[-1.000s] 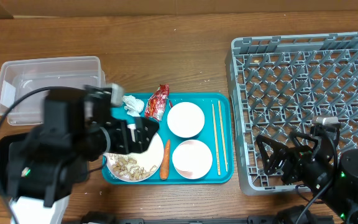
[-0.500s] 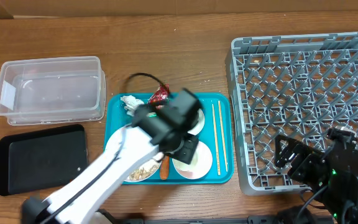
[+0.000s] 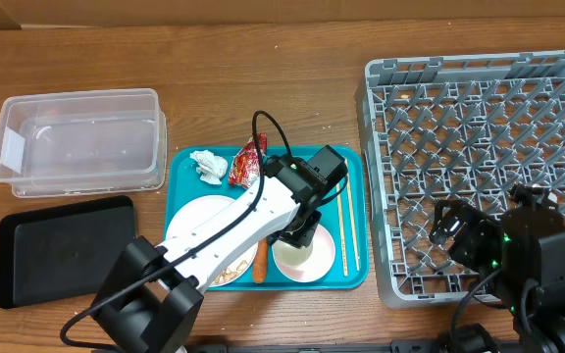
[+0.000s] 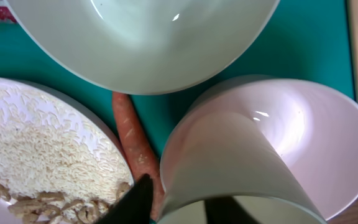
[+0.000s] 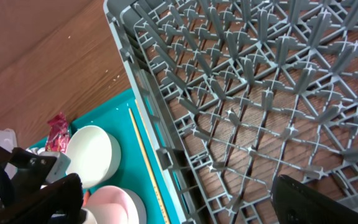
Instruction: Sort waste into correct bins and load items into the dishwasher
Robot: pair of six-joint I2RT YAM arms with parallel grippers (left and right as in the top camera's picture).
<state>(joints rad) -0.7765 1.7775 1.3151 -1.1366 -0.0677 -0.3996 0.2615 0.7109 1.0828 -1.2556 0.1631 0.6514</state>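
Toward the near edge of the teal tray [image 3: 353, 162], the left end effector [image 3: 299, 235] was closing on the rim of a white cup tilted in the near bowl [image 4: 272, 143], which sat just beside the carrot [image 4: 132, 137] and the plate [image 3: 194, 221] of rice [image 4: 48, 149]. Beyond lay the far bowl [image 4: 142, 37], the chopsticks [image 3: 343, 221], then the tissue [image 3: 207, 165] and the wrapper [image 3: 246, 162]. The right end effector [image 5: 179, 202] hung over the dish rack [image 3: 479, 127], fingers wide apart and holding nothing.
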